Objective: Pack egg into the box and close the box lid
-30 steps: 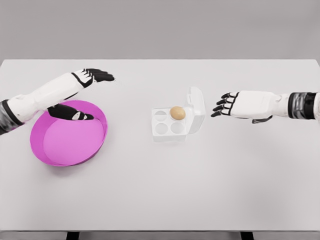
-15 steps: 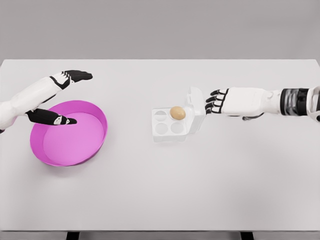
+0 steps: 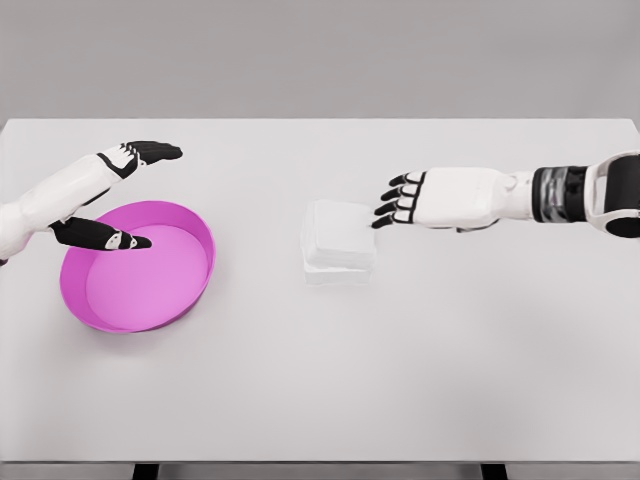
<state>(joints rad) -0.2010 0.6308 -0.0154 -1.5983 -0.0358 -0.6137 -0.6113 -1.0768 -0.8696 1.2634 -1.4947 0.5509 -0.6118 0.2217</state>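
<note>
The right hand (image 3: 400, 203) hovered open, fingertips at the box (image 3: 339, 246) just beside it — lid down, egg hidden inside. A gentle downward press would seat the lid fully.

1. left arm (image 3: 60, 192): smooth white shell, rounded and tapering toward the wrist; a dark band shows at the picture's left edge.
2. left hand (image 3: 140, 152): black fingers with small white patches on the segments; back of the hand white.
3. a black thumb (image 3: 105, 237) with white markings shows below the left forearm.
4. right arm (image 3: 560, 192): white forearm shell, then a dark grey ribbed ring, then a white upper segment with a black patch at the right edge.
5. right hand (image 3: 405, 200): white, boxy back; four short black fingers (image 3: 385, 211) with pale knuckle marks.
</note>
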